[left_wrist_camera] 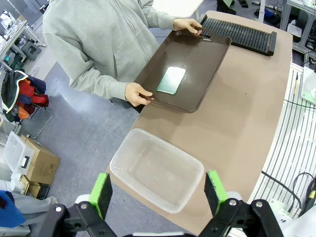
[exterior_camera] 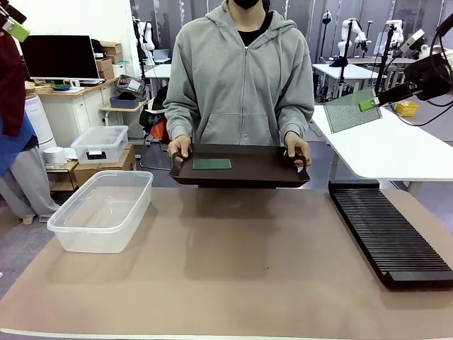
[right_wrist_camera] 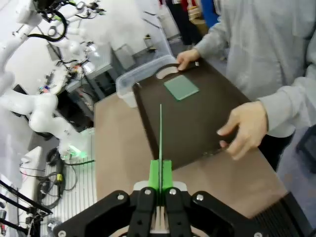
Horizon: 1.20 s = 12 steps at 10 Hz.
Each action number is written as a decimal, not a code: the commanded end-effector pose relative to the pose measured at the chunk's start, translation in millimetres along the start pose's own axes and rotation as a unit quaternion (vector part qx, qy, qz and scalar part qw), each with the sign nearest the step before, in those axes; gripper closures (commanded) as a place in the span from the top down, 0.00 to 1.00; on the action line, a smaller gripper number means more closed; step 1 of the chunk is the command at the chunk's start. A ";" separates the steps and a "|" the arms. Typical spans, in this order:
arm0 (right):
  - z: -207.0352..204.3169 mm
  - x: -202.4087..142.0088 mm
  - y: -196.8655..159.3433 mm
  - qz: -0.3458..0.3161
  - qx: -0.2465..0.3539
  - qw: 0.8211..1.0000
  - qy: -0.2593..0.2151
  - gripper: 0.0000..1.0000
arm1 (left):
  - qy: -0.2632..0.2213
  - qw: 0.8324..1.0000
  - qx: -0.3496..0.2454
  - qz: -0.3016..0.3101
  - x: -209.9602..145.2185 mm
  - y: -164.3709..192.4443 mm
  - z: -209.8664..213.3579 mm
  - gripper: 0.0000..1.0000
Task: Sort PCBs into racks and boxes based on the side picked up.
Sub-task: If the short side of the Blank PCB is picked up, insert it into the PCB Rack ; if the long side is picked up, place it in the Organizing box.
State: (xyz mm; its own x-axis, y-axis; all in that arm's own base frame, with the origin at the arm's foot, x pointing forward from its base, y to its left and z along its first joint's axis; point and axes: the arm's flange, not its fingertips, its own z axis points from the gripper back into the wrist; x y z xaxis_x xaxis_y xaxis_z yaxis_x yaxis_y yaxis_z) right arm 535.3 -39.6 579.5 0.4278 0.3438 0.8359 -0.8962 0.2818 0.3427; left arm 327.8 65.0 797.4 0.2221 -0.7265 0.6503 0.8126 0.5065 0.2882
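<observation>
One PCB (exterior_camera: 352,111) pinched edge-on between right jaws; left jaws spread, empty

No text, brand, number or sign was legible on any surface. A dark label (exterior_camera: 97,154) on the front of the small lidded container (exterior_camera: 100,139), left of the table, was too small to read.

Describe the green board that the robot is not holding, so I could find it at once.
Look across the table to the person in the grey hoodie, who holds a dark brown tray. The green board lies flat on that tray, left of its middle. The second green board is instead pinched in the robot's right hand, up in the air at the right.
</observation>
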 end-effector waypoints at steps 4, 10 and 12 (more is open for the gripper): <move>-8.2 4.1 -7.2 -0.015 0.038 0.999 -0.005 0.02 | 0.002 1.000 0.001 0.000 -0.9 -0.4 -0.4 1.00; 11.3 -54.9 -31.8 0.149 0.052 0.987 0.031 0.02 | 0.002 1.000 0.001 0.000 -0.9 -0.4 -0.4 1.00; 13.5 -77.9 -51.8 0.242 0.043 0.969 0.000 0.02 | 0.002 1.000 0.001 0.000 -0.9 -0.4 -0.4 1.00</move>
State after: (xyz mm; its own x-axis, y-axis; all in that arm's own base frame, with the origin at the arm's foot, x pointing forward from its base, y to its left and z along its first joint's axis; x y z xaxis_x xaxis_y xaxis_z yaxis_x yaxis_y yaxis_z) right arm 543.2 -88.1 511.1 0.0483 0.4564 0.8885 -0.9986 0.0407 0.0335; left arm 327.7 65.0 797.5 0.2221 -0.7264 0.6503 0.8126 0.5066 0.2883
